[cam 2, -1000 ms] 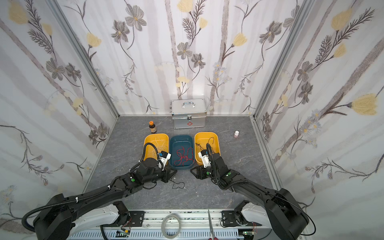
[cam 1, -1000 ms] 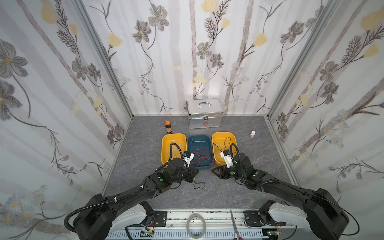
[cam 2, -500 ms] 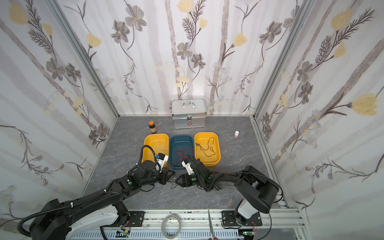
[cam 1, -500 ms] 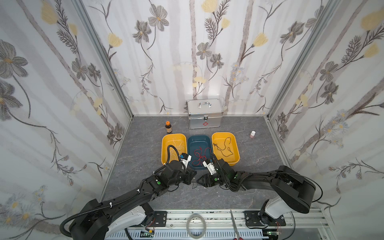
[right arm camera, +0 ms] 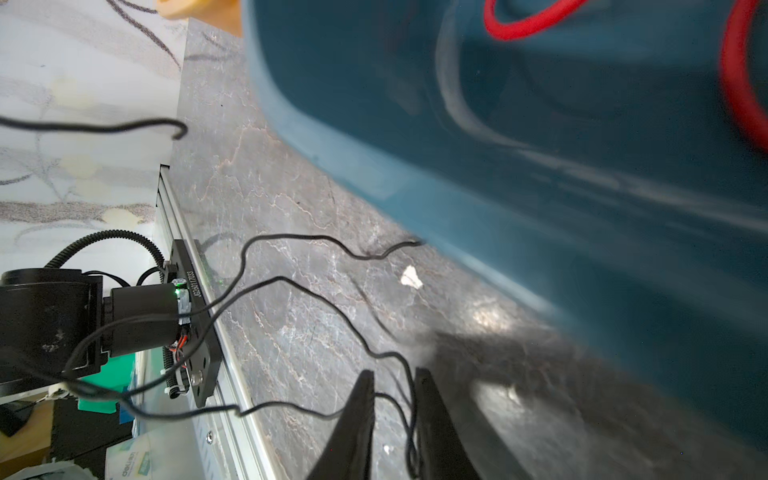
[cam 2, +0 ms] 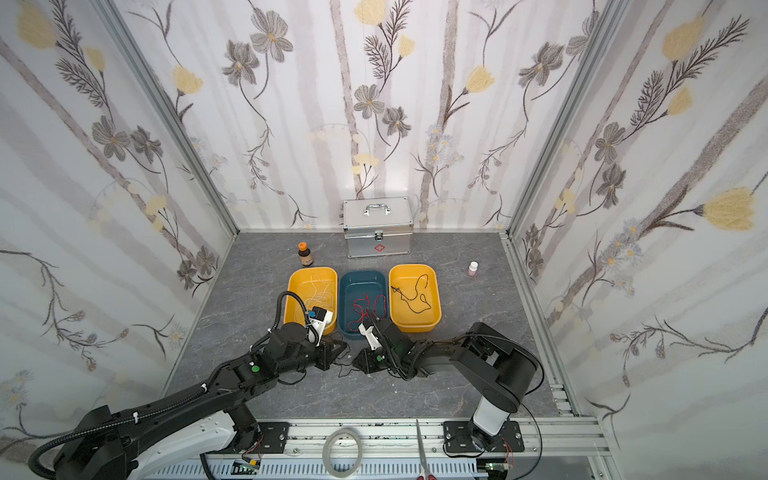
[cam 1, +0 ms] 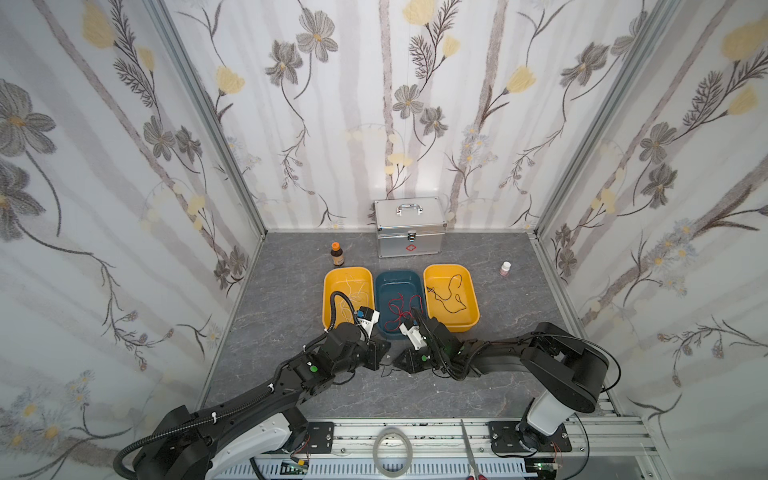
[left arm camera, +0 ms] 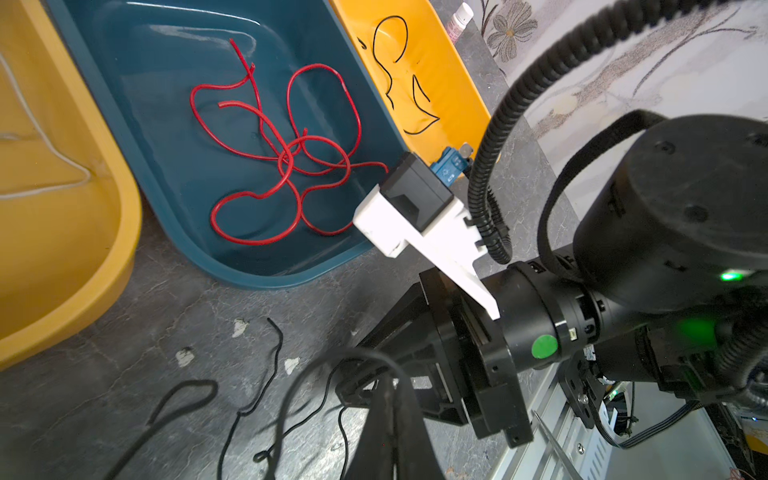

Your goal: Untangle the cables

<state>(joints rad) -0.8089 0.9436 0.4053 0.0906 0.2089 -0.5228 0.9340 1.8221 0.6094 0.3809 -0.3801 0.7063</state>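
Three cables sit sorted: white cable [cam 1: 353, 291] in the left yellow tray [cam 1: 349, 270], red cable [cam 1: 401, 309] in the teal tray [cam 1: 399, 275], tray black cable [cam 1: 449, 297] in the right yellow tray [cam 1: 446, 267]. One loose black cable [cam 1: 383, 369] is left, on the table [cam 1: 291, 374] at 6 o'clock of the teal tray.

Left gripper [cam 1: 381, 353], at 9 o'clock of it, is clenched, and strands come out at its tips, so I read that as a pinch. Right gripper [right arm camera: 392, 382], at 3 o'clock, has its jaws nearly together with a narrow gap. One strand runs through the gap and is not clamped yet.

Risks:
- The right jaws may close on two strands or miss, since the wire is thread-thin and hugs one finger.
- Pulling apart with a small loop between them could cinch it into a knot.
- A strand end lies near the teal tray and could snag there or drag the tray.
- The grippers are close together, so fingers could clash.

Views:
- Top views show the trays and both arms, but the loose cable is barely a line.
- Left wrist shows its loops [left arm camera: 274, 365] on the table and the red tangle [left arm camera: 291, 166].
- Right wrist alone shows the strand in the jaw gap and strands [right arm camera: 291, 236] lifted over their shadows. The tray is blurred there.
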